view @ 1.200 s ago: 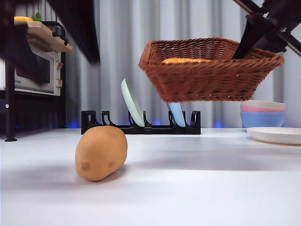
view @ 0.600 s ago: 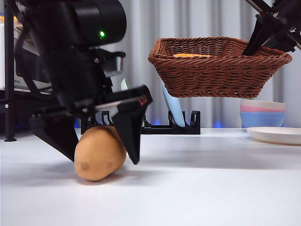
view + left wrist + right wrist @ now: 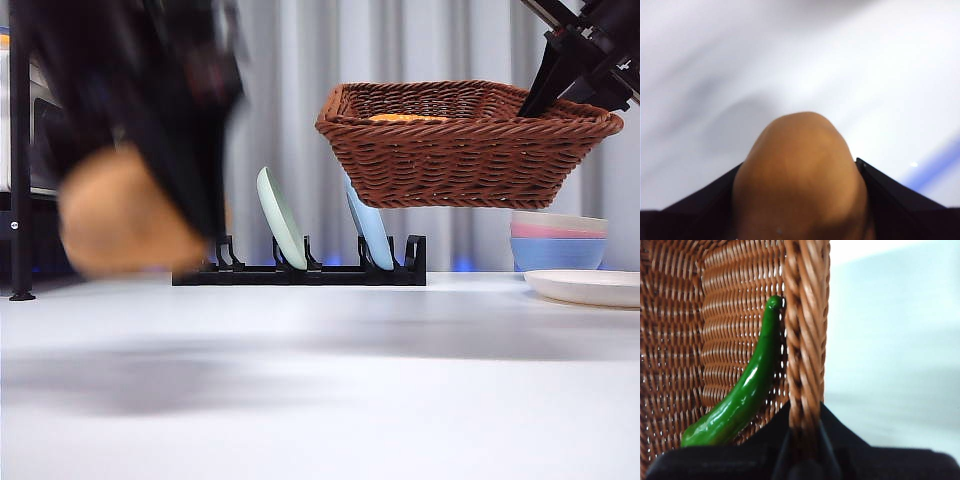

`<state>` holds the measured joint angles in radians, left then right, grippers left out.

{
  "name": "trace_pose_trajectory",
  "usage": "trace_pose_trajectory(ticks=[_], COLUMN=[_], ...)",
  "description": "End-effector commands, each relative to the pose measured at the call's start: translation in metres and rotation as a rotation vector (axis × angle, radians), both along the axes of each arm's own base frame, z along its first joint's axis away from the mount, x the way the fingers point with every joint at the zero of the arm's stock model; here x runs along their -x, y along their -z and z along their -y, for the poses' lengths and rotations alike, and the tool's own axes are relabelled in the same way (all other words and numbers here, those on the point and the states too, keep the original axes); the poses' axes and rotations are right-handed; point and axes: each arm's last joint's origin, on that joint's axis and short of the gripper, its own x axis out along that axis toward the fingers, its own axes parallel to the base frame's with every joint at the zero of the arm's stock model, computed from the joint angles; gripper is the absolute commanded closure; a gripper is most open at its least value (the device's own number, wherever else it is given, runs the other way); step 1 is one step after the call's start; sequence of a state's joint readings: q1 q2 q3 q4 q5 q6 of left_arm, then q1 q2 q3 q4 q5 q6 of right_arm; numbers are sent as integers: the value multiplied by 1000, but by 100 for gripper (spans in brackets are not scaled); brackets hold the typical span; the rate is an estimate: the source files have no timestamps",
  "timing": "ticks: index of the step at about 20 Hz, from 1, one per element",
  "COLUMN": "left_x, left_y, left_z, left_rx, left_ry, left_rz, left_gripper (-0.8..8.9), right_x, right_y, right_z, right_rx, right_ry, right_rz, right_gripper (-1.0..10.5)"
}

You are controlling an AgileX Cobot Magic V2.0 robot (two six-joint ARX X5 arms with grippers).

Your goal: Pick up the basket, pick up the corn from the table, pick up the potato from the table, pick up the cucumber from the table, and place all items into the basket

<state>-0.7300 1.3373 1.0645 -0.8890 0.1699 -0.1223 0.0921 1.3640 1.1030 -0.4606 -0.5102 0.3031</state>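
Front view: hanging well above the white worktop (image 3: 400,400) at upper right, the wide reddish-brown woven wicker basket (image 3: 465,145), gripped at its right rim by the right claw (image 3: 560,70); showing just over the rim, a yellow-orange sliver of corn (image 3: 405,118); blurring at left and clear of the worktop, the large tan-brown oval potato (image 3: 125,225) under the dark left claw (image 3: 150,110); standing behind, a black dish rack (image 3: 300,268) holding a pale green plate (image 3: 280,218) and a light blue plate (image 3: 370,228), with stacked pink and blue bowls (image 3: 558,240) and a white plate (image 3: 585,287) at right. Left wrist view: pressing against both sides of the potato (image 3: 800,180), the two black jaws of the left claw (image 3: 800,200), holding it clear of the worktop. Right wrist view: pinching the braided rim of the basket (image 3: 805,340), the right claw (image 3: 804,440), jaws closed tight on the wicker; lying inside along the wall just beside the rim, the glossy dark green tapering cucumber (image 3: 745,390).
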Motion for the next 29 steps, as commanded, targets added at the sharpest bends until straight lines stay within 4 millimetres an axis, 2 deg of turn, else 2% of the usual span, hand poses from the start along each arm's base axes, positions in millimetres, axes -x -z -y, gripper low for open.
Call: trace_pose_trajectory(ticks=[1,3,6,9,11,13,16,19,22,23,25,26,29], left_x=[36,60,75,63,45,23,-15,-48,-62,-63,-64,-64,-65], left_y=[-44,-80,-125,-157,-164,-155,-123,-84,-56,-52,-49,-49,-51], left_z=[-21,-39,-53,-47,-36,-21,3,26,38,40,40,40,40], left_rx=[177,330,496,684,708,632,417,301,222,206,188,190,195], left_ry=[248,347,343,158,39,-68,-223,-225,-215,-213,-214,-214,-215], left_rz=[-77,-16,234,465,606,658,665,565,490,474,462,463,467], left_gripper=[821,821,822,822,822,822,821,821,798,703,317,237,239], right_x=[1,2,4,9,13,18,25,29,30,30,30,30,30], right_y=[-4,-3,-3,-1,-1,-1,-1,0,0,0,0,0,0], right_z=[0,-2,-11,-30,-45,-59,-75,-86,-89,-89,-89,-89,-89], right_rx=[-18,-17,-16,-12,-9,-9,-5,40,45,45,45,44,44], right_ry=[-6,-12,-43,-108,-162,-213,-270,-264,-271,-271,-271,-271,-271], right_rz=[18,14,2,-14,-17,-18,-17,-6,-5,-5,-5,-5,-5], right_gripper=[958,958,958,958,958,958,958,958,958,958,958,958,958])
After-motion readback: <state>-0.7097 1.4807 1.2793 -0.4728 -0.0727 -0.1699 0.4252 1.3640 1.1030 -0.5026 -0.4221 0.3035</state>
